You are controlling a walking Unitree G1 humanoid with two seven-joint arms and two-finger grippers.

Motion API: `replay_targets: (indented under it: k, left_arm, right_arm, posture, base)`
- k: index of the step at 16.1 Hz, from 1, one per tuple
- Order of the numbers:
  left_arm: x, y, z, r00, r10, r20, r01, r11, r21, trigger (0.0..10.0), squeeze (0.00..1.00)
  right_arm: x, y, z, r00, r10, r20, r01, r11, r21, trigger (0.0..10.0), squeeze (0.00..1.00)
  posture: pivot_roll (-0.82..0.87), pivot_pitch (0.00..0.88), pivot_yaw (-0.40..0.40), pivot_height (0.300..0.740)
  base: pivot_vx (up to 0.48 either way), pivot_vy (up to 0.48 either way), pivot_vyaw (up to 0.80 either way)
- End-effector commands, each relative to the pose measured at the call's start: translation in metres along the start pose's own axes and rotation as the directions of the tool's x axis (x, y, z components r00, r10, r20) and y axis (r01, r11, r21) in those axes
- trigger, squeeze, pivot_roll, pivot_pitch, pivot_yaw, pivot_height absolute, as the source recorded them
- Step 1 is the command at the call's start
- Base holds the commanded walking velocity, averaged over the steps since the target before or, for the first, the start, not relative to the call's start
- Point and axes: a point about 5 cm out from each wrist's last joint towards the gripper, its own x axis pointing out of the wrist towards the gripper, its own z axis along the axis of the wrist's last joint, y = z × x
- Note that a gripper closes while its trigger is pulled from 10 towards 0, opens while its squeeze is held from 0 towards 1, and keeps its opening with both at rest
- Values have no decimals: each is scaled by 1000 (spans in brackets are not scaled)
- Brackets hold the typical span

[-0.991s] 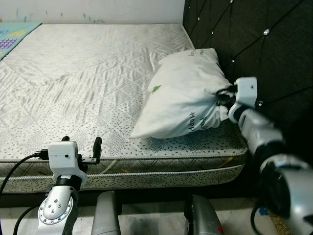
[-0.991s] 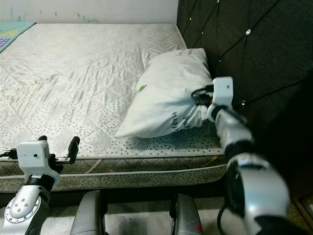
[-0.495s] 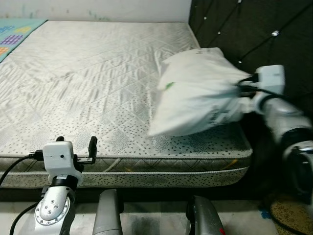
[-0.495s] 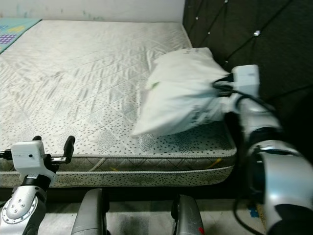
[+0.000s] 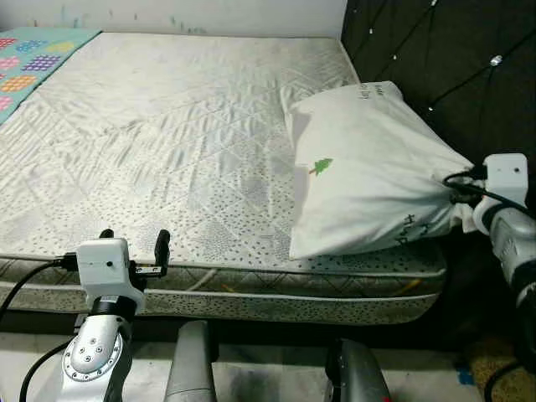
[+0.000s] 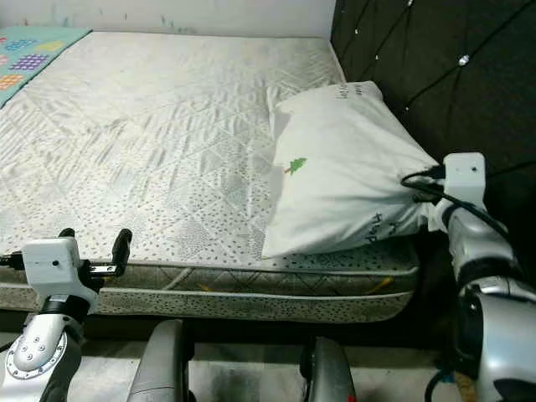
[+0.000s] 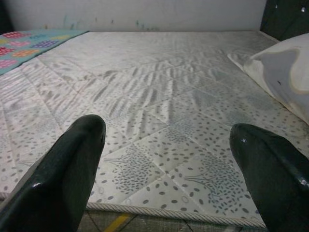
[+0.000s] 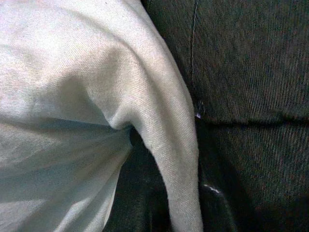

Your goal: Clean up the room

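A white pillow (image 5: pixel 368 167) with a small green tree print lies on the mattress (image 5: pixel 167 126) against the dark tufted headboard (image 5: pixel 452 59). My right gripper (image 5: pixel 459 191) is shut on the pillow's bunched corner at the mattress's near right corner. In the right wrist view the pillow fabric (image 8: pixel 72 72) folds around a dark finger, with the headboard (image 8: pixel 251 63) right behind it. My left gripper (image 5: pixel 134 238) hovers open at the mattress's front edge, far to the left of the pillow. The left wrist view shows its two fingers (image 7: pixel 72 164) spread over bare mattress (image 7: pixel 164 96).
A colourful play mat (image 5: pixel 33 59) lies at the mattress's far left. The bed's front edge (image 5: pixel 251 289) runs across just before my body. A white wall (image 5: pixel 209 12) is behind the bed. Bare mattress stretches left of the pillow.
The right gripper has dragged the pillow by its corner toward the headboard and the near right corner. The pillow now lies flatter. The camera view has also shifted. The left arm has hardly moved.
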Motion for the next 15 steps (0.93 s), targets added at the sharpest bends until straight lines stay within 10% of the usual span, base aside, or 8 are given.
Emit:
replay_targets:
  k: [1,8,15]
  left_arm:
    - [0,0,-2,1000,-7,-9,7,1000,14,10000,0]
    - [-3,-10,1,994,-113,-7,113,993,-43,10000,0]
    - [-11,-25,-4,966,-254,-45,246,960,-137,10000,0]
  right_arm:
    - [-5,-26,10,993,-91,75,88,995,36,0,0]
    - [-9,15,-36,996,19,84,-32,987,155,0,0]
    - [-12,58,-28,955,184,232,-234,950,209,0,0]
  posture:
    - [81,6,-29,561]
    - [66,20,-18,561]
    - [56,32,-26,561]
  base:
    - [0,0,0]
    - [0,0,0]
    - [0,0,0]
